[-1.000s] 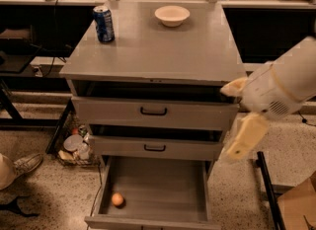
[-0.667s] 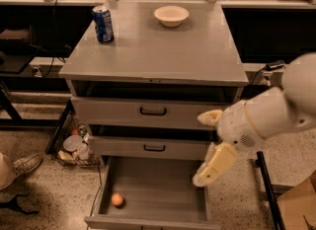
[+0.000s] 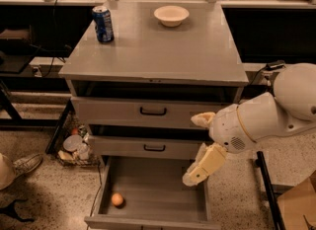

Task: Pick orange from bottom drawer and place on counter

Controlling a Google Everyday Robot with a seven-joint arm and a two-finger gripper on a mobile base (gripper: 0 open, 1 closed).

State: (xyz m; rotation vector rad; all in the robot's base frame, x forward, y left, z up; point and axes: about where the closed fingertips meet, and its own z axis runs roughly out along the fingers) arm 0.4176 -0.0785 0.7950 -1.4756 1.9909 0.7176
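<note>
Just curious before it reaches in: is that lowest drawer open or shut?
Open: the bottom drawer is pulled out, the orange lying inside; the gripper hovers over its right side.

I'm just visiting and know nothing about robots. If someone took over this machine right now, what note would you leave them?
The gripper: open, empty, over the right side of the pulled-out bottom drawer.
The orange: on the drawer floor, front-left corner, apart from the gripper.
The counter: holds a blue can and a white bowl at the back.
Done: the drawer is open.
Left: reach the orange, grasp it, lift it, set it on the counter.
</note>
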